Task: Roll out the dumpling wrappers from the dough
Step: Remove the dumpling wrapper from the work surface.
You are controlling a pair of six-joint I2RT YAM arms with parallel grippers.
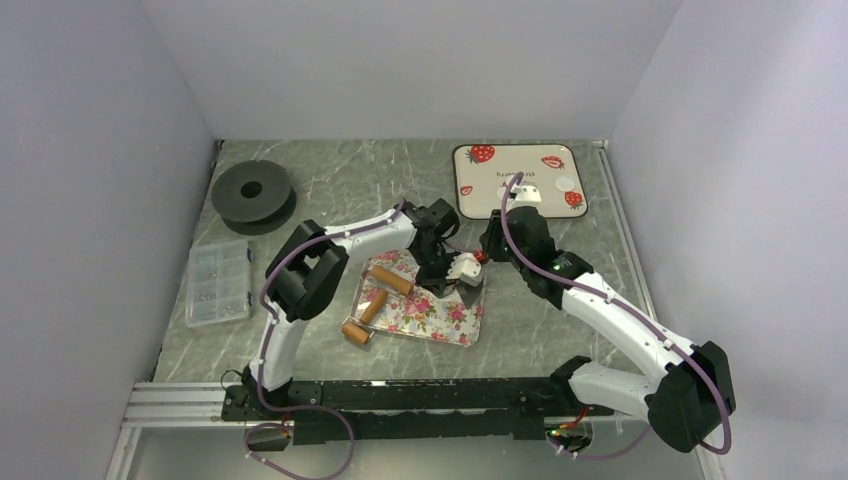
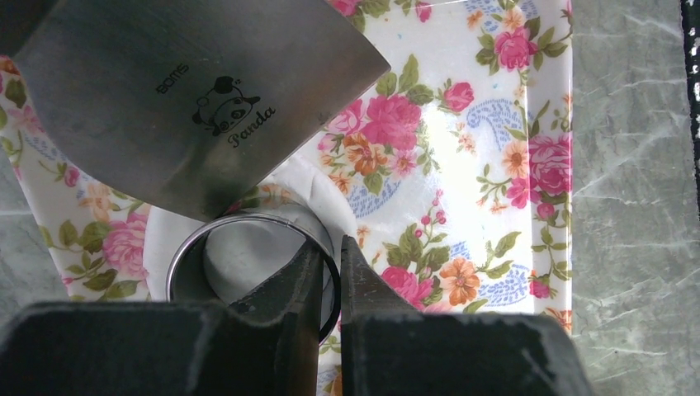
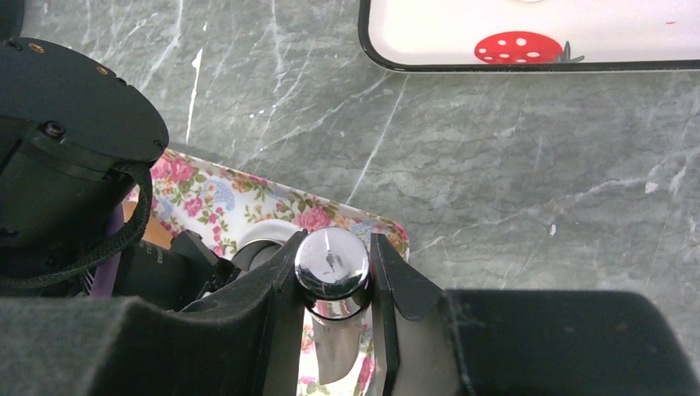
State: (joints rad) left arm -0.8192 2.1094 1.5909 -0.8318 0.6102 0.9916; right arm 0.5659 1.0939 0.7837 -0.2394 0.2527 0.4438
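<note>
A floral tray holds a white sheet of dough. On the dough stands a round metal ring cutter, filled with white dough. My left gripper is shut on the ring's right wall, one finger inside and one outside. My right gripper is shut on the chrome knob handle of a steel scraper, whose blade is held in the air over the edge of the ring. Both grippers meet over the floral tray. Two dumpling wrappers lie on the strawberry tray at the back.
A wooden rolling pin lies on the left part of the floral tray. A black spool and a clear plastic parts box sit at the left of the grey marble table. White walls close in three sides.
</note>
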